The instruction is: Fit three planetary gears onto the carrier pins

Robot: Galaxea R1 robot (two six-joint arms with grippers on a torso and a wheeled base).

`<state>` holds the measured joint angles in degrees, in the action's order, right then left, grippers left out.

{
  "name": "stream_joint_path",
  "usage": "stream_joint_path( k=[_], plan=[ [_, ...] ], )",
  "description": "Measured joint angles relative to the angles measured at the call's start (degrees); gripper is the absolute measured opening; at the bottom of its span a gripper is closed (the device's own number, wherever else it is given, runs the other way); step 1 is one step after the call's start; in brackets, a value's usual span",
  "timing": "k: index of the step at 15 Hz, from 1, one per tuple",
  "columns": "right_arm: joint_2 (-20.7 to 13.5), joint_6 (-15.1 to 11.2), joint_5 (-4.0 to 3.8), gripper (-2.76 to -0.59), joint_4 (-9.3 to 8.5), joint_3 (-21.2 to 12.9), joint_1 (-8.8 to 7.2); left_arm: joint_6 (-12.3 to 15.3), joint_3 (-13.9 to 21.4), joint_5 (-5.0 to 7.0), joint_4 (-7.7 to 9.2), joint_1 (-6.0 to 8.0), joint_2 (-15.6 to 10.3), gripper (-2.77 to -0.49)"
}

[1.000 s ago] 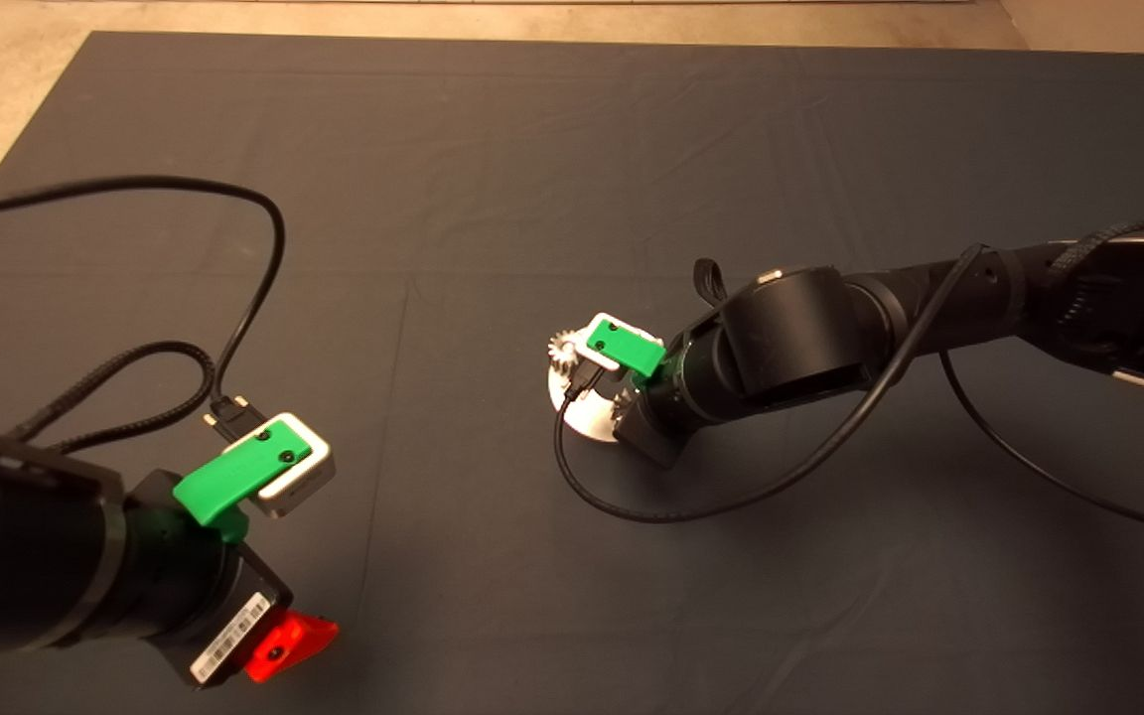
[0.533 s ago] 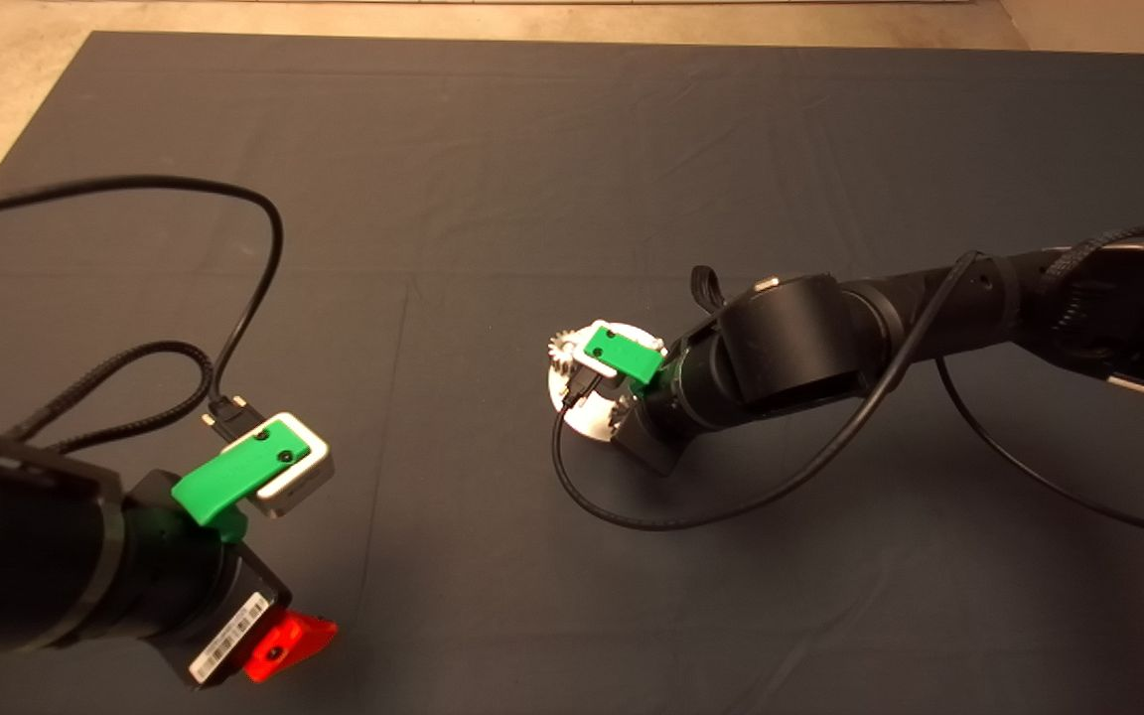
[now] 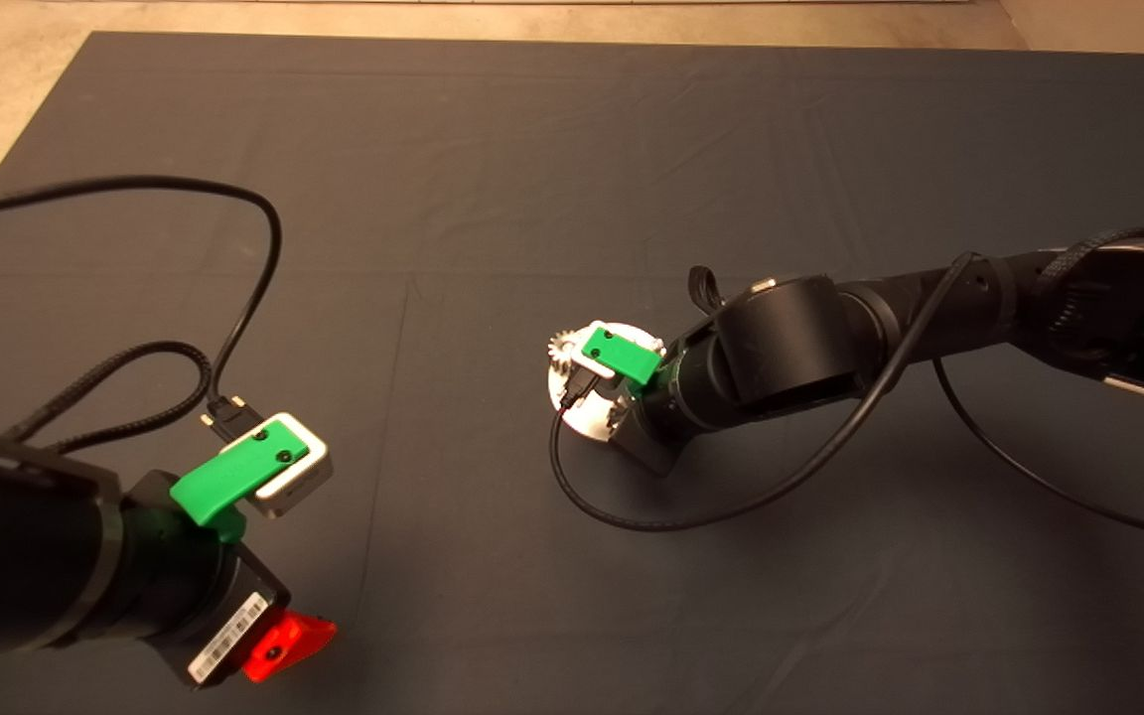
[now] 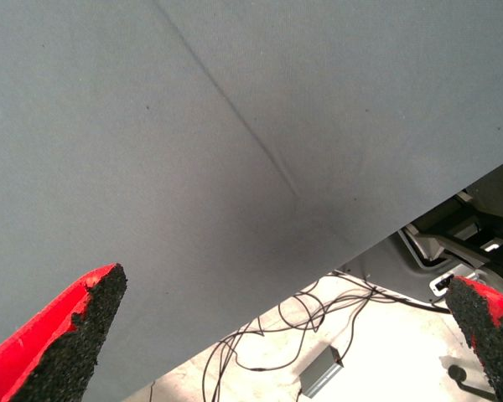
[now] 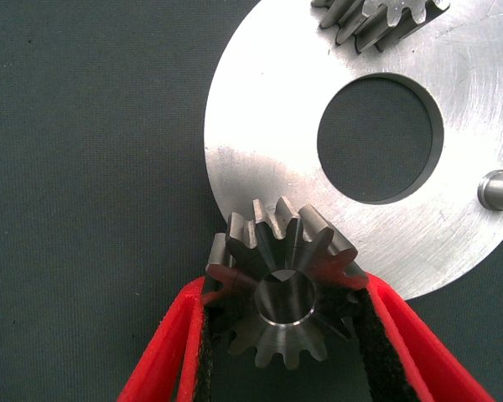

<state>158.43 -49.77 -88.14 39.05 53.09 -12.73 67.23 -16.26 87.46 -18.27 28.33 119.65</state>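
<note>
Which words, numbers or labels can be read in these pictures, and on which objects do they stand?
No text can be read.
White sticker on the left gripper: a barcode and print, too small to read.
Disc, gear in the right gripper: no marking shows.

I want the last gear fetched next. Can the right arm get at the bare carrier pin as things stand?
Probably not yet: the right gripper is shut on a planetary gear at the disc's edge. The bare pin itself stands uncovered, nothing over it. The left gripper waits far off.
</note>
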Motion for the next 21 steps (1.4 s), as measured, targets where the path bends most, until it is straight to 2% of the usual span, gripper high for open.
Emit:
stream_joint_path(
  k=[4,5,21],
  plan=[
    [0.01,0.09,0.54,-2.34,0.39,0.61,0.06,0.00,0.00,-0.02,0.00,0.00,-0.02,-0.49],
    [0.01,0.24,0.88,-2.34,0.50,1.13,0.18,0.01,0.00,0.00,0.00,0.00,-0.02,-0.49],
    [0.01,0.44,0.73,-2.34,0.65,2.06,0.49,0.00,0.00,0.00,0.00,0.63,-0.50,-0.49]
  ],
)
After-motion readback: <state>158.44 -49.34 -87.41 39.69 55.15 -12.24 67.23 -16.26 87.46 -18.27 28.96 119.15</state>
